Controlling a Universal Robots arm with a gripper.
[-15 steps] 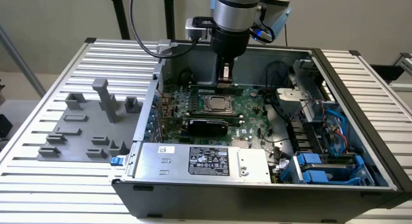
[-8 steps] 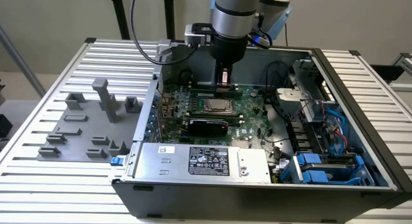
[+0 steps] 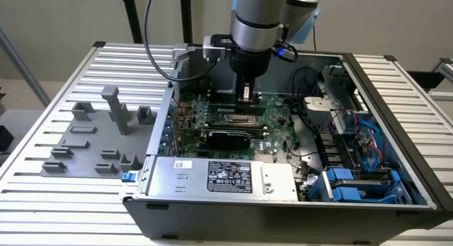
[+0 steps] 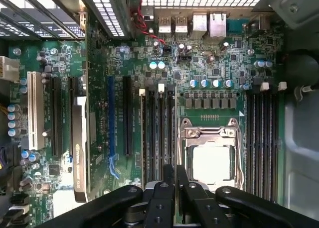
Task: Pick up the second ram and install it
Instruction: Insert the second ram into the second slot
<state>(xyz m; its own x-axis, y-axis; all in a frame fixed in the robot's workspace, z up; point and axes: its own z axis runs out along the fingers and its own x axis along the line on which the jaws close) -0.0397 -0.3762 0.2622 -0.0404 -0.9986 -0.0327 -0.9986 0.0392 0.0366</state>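
Observation:
My gripper (image 3: pixel 245 96) hangs low inside the open computer case, just above the motherboard (image 3: pixel 272 116). In the wrist view my gripper (image 4: pixel 173 182) is shut on the second ram (image 4: pixel 169 170), which appears edge-on as a thin dark strip between the fingers. That strip lines up with the bank of long black memory slots (image 4: pixel 157 133) beside the CPU socket (image 4: pixel 212 158). White slot clips (image 4: pixel 161 87) sit at the far end of that bank. Whether the strip touches a slot cannot be told.
A second bank of memory slots (image 4: pixel 261 138) lies on the other side of the socket. A graphics card (image 4: pixel 79 148) stands upright nearby. The grey fixture blocks (image 3: pixel 99 140) sit outside the case at the exterior view's left. The power supply (image 3: pixel 219 177), cables (image 3: pixel 304 105) and blue drive bays (image 3: pixel 361 185) crowd the case.

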